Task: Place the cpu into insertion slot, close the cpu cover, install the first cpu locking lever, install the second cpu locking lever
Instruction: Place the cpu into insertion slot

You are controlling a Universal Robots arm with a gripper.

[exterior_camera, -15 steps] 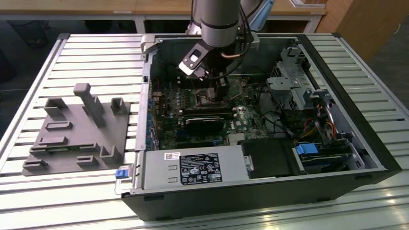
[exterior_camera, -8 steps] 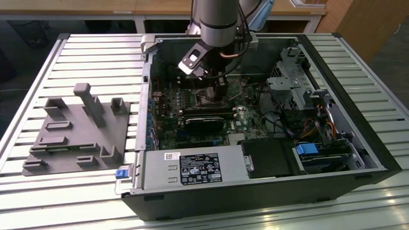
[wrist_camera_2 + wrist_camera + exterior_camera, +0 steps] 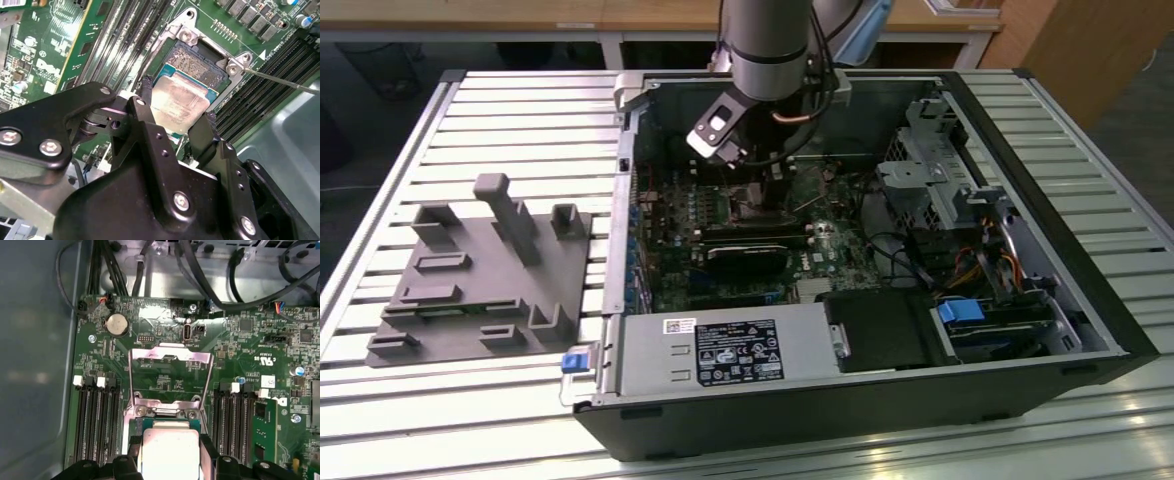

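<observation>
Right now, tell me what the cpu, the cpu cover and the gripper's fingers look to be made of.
cpu: dull grey metal top, brushed and faintly stained, with a green board edge beneath.
cpu cover: thin sheet metal, likely steel, bright and reflective.
fingers: matt black, probably plastic or coated metal; the look leaves it open.

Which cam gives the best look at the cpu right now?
Second wrist view: the cpu shows its whole metal top, held between the fingers of the gripper at the insertion slot. The first wrist view has the cpu cut off at the picture's edge. In the exterior view it is too small to tell.
</observation>
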